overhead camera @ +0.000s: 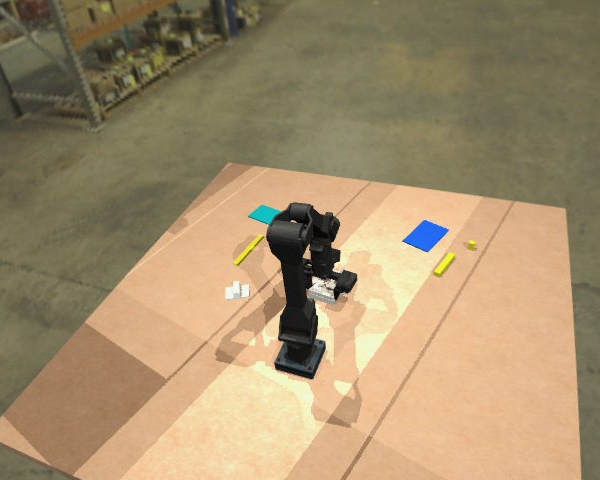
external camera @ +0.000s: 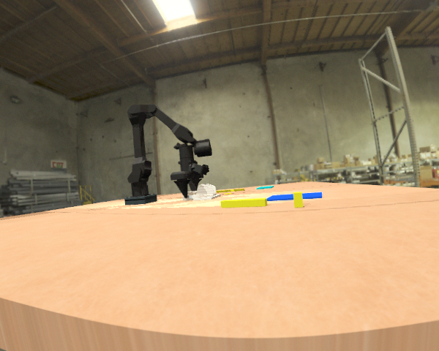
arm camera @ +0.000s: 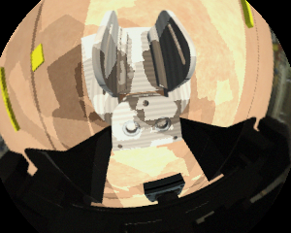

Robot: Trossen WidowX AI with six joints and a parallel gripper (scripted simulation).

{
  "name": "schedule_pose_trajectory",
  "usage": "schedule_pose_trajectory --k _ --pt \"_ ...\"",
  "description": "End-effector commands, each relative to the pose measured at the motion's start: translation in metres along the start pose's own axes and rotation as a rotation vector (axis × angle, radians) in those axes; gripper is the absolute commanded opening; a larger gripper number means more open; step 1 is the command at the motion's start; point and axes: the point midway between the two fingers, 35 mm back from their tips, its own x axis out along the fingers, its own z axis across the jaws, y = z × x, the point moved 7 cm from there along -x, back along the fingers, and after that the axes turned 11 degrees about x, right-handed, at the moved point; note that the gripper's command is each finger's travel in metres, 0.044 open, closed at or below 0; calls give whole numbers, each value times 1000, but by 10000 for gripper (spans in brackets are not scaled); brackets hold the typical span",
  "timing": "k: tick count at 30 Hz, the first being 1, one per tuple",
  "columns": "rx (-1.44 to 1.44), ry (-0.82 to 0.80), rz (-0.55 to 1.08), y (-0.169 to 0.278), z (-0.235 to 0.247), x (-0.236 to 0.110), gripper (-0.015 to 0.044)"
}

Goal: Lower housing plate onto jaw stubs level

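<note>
The housing plate [arm camera: 146, 141] [overhead camera: 322, 298] is pale, with two round features side by side and small holes near its edges. My gripper [arm camera: 145, 124] [external camera: 189, 193] is shut on it, one finger at each side edge. Two upright curved jaws, the left one [arm camera: 106, 58] and the right one [arm camera: 178, 53], stand just beyond the plate on a white base [arm camera: 88, 65]. The jaws [external camera: 206, 189] also show low beside the fingers in the exterior view. The plate's far end overlaps the base in the wrist view. Whether the plate is fully down on the stubs cannot be told.
A small white part [overhead camera: 236, 290] lies left of the arm. Yellow bars lie left [overhead camera: 248, 250] and right [overhead camera: 444, 264]. A yellow cube [overhead camera: 471, 244] [external camera: 298, 199], a blue sheet [overhead camera: 425, 235] and a cyan sheet [overhead camera: 262, 213] lie farther off. The arm's base [overhead camera: 300, 358] stands near the plate.
</note>
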Motion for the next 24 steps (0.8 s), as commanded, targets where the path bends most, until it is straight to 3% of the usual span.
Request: schedule_pose_trajectory --k 1,24 --pt "-5 4 1 0 0 1 351" --pt "-6 4 1 0 0 4 351"
